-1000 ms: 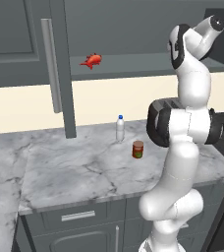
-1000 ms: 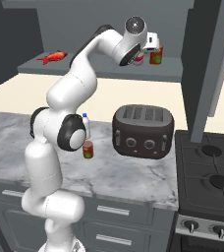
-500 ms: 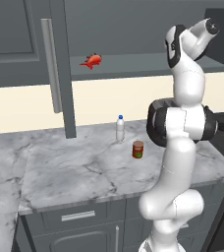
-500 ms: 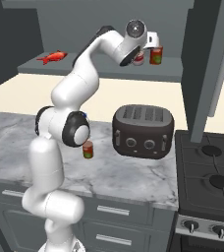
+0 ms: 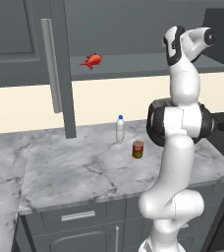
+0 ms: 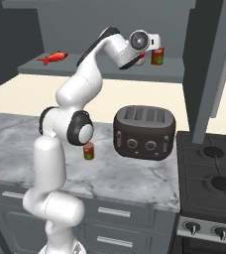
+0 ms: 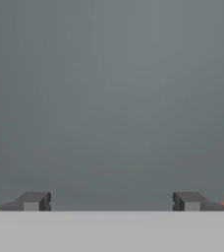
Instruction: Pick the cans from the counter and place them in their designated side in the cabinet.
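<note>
The dark red can (image 5: 138,149) stands upright on the marble counter (image 5: 74,172) near the clear bottle (image 5: 120,128), while the arm rears up from its base, elbow bent, the hand (image 7: 111,202) at the cabinet shelf (image 6: 105,73) with fingers apart, gripping nothing, beside the orange-red can (image 6: 157,56).

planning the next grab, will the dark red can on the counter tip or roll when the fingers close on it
The dark red can stands upright on the counter, short and squat, so it probably won't tip easily. If knocked over, its round body would likely roll. It looks rigid, so the open gripper can likely squeeze it without denting.
</note>
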Available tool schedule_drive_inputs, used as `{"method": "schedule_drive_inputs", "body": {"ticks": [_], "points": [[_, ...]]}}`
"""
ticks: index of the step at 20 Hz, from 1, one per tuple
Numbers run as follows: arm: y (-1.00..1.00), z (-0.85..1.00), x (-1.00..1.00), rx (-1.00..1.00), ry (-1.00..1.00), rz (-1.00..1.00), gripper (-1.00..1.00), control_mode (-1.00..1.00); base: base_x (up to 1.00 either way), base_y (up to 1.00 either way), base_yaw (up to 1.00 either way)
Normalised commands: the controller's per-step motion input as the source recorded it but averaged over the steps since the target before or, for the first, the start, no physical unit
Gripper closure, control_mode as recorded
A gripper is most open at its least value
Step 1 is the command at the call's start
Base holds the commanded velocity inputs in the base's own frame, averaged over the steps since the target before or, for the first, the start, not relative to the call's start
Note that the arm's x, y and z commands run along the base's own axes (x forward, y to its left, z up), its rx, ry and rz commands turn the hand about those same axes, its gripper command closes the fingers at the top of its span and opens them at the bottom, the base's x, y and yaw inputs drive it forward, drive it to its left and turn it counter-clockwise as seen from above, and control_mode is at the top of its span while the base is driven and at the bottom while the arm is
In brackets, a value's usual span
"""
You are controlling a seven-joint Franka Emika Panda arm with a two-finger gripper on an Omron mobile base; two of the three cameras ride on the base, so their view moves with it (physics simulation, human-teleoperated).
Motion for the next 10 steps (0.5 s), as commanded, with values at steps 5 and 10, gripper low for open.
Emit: {"method": "schedule_drive_inputs", "body": {"ticks": [5, 10], "points": [[-0.09, 0.03, 0.08, 0.00, -0.21, 0.06, -1.00, -1.00, 0.00, 0.00, 0.00], [-0.07, 0.41, -0.01, 0.00, -0.16, 0.07, -1.00, -1.00, 0.00, 0.00, 0.00]]}}
